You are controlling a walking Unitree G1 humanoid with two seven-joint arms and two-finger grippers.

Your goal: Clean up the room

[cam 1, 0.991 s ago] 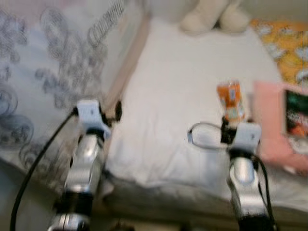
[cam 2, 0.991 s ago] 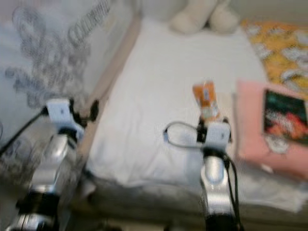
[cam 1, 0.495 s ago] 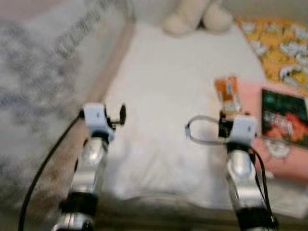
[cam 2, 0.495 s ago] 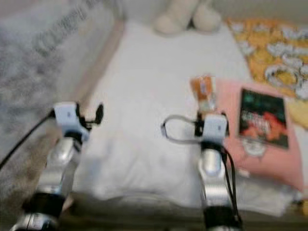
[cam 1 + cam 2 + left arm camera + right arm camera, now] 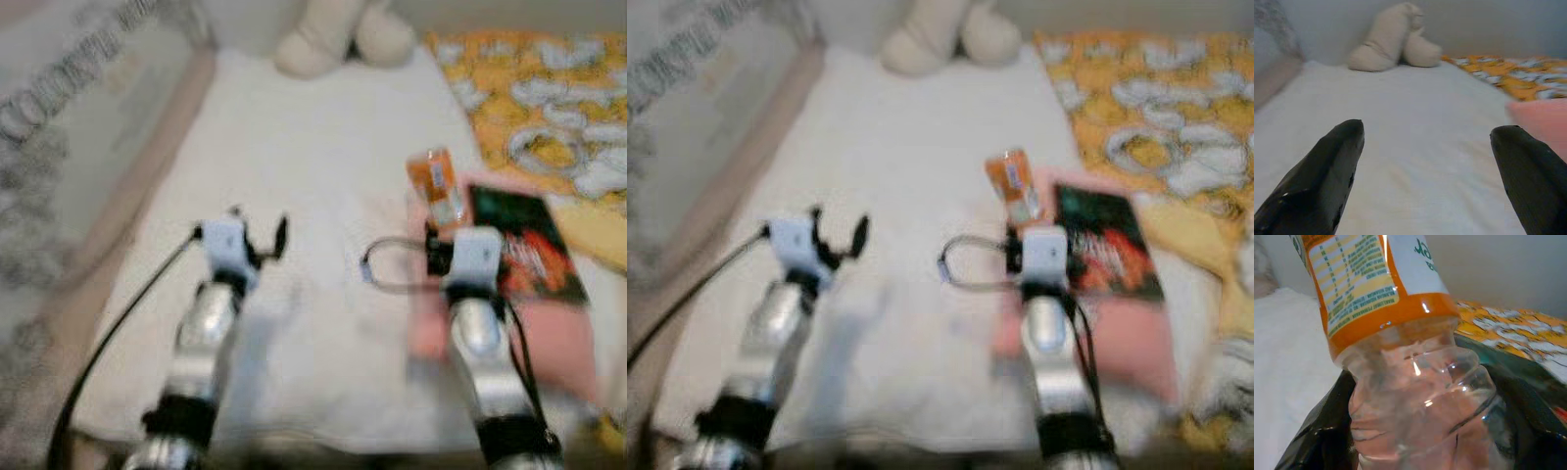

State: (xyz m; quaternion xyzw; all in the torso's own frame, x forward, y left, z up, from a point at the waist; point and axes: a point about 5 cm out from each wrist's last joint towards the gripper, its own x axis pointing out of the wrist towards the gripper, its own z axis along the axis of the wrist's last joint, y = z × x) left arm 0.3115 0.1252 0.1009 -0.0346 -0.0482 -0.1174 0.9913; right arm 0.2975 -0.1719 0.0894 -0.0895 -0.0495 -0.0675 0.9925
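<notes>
Across both head views the picture is soft with blur, so fine print and edges cannot be read. One bottle (image 5: 438,188) is present: clear ribbed plastic, empty, with an orange and white label printed with a yellow table. It is held in the right gripper (image 5: 1415,431), whose black fingers (image 5: 1322,440) are closed around the ribbed lower body; its upper end is cut off at the edge of the right wrist view. In the head views the bottle sits just ahead of the right wrist, over the far left corner of one pink cushion (image 5: 549,343). One dark book (image 5: 519,245) with a red picture lies on that cushion, its title illegible. The left gripper (image 5: 1425,142) hangs above the white bed sheet (image 5: 323,127) with its two fingers spread wide and nothing between them. One cream plush toy (image 5: 1391,39) rests at the far end of the bed, partly cut off in the head views. One orange patterned blanket (image 5: 549,108) lies along the right side.
</notes>
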